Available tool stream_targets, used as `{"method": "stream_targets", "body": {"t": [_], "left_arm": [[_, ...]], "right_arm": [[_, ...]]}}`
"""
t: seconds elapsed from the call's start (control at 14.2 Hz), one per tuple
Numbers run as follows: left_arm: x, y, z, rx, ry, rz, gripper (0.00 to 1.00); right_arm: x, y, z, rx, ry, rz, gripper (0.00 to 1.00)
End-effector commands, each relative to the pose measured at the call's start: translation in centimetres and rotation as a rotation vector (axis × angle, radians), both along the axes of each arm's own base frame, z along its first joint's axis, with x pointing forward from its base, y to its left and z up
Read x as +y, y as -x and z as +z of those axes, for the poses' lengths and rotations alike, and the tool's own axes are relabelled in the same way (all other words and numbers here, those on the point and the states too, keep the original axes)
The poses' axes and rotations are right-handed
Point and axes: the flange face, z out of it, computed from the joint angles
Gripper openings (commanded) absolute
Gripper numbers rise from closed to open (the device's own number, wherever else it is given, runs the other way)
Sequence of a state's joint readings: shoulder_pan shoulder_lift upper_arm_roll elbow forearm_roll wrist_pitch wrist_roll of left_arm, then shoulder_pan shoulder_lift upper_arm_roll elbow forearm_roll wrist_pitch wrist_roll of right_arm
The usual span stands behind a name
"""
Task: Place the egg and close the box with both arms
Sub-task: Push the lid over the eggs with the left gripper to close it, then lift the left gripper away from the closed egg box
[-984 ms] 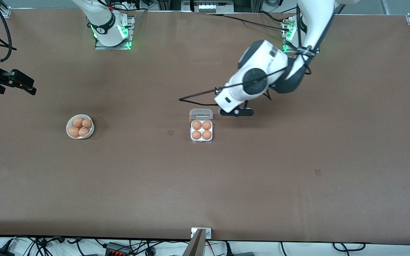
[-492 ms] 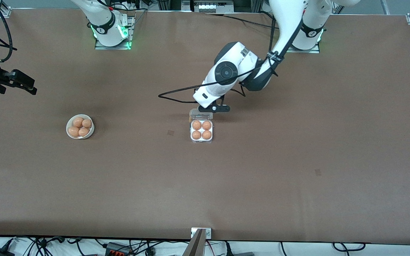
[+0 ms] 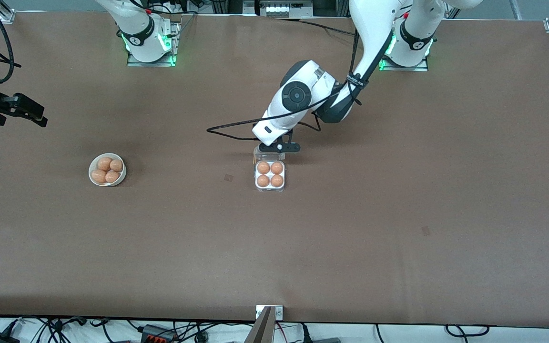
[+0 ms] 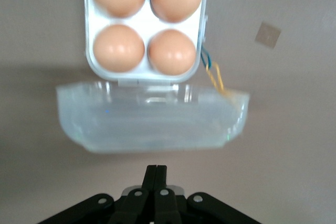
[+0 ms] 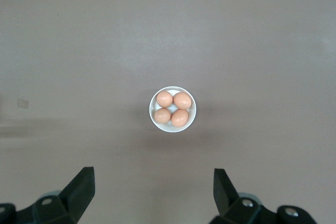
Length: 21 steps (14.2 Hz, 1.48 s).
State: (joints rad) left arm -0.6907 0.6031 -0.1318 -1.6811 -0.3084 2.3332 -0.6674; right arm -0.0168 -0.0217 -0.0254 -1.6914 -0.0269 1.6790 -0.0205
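The box (image 3: pixel 270 174) stands mid-table, its white tray (image 4: pixel 147 22) filled with several brown eggs (image 3: pixel 263 167). Its clear lid (image 3: pixel 267 154) stands open, tilted back from the tray (image 4: pixel 152 124). My left gripper (image 3: pixel 281 147) is shut with nothing in it, low by the lid's outer edge, fingertips pressed together (image 4: pixel 156 167). My right gripper (image 3: pixel 23 110) waits high over the table at the right arm's end. It is open and holds nothing (image 5: pixel 152 173).
A round white bowl (image 3: pixel 90 173) holds several more eggs (image 3: pixel 105 164) toward the right arm's end of the table. It shows straight below the right gripper (image 5: pixel 153 115). The left arm's black cable (image 3: pixel 229 131) loops over the table near the box.
The left arm has swung in from its own end of the table, bringing its shut gripper to the open lid's edge. The right arm, box and bowl have not moved.
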Motion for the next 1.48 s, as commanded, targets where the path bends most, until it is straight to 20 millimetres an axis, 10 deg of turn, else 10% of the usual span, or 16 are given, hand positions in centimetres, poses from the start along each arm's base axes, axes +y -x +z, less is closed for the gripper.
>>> {"method": "stream_targets", "body": {"t": [0.0,0.63,1.12,1.27,1.34,1.41], "left_arm": [[0.9,-3.1,1.6,-0.051,0.035,-0.012,0.0],[3.7,-6.5,5.9,-0.102,0.049,0.043,0.0],[15.6,-9.7,14.5,0.097,-0.24,-0.155,0.04],[20.0,-11.2,18.3,0.146,-0.29,-0.186,0.35],[22.1,-11.5,20.1,0.159,-0.285,-0.202,0.99],[23.4,-11.7,21.2,0.154,-0.279,-0.208,1.0]], "right_arm": [[-0.1,0.6,0.5,0.008,0.004,0.015,1.0],[-0.1,0.0,0.0,-0.007,0.003,0.013,1.0],[-0.1,-0.3,-0.3,0.0,0.003,0.014,1.0],[0.2,-0.2,-0.3,0.001,0.004,0.021,1.0],[0.1,-0.3,-0.3,0.002,0.003,0.019,1.0],[0.0,-0.2,-0.4,0.008,0.002,0.019,1.0]]}}
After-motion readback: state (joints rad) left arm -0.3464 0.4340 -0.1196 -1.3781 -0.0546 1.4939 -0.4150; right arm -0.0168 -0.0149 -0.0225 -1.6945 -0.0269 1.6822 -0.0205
